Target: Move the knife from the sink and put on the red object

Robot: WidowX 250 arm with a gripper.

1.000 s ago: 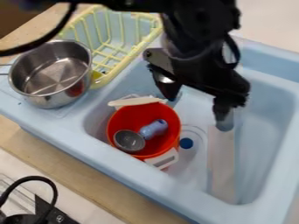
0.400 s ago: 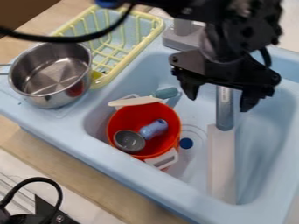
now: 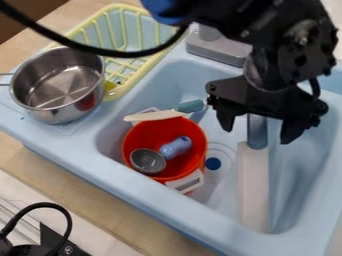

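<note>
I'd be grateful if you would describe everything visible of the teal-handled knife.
The knife has a slim, pale blade and a teal handle, both plastic-looking. It lies in the sink, its blade across the upper rim of the red pot, seemingly resting there. The handle points toward the gripper, which is not holding it.

Right over the sink (image 3: 137, 186), the gripper (image 3: 259, 131) hangs with its two fingers spread apart. There's the knife (image 3: 157, 115), pale blade and teal handle, lying at the red pot's (image 3: 137, 139) far edge. A blue-handled grey cup (image 3: 147, 161) sits inside the pot. The steel pan (image 3: 57, 116) stands by the yellow rack (image 3: 143, 70).
</note>
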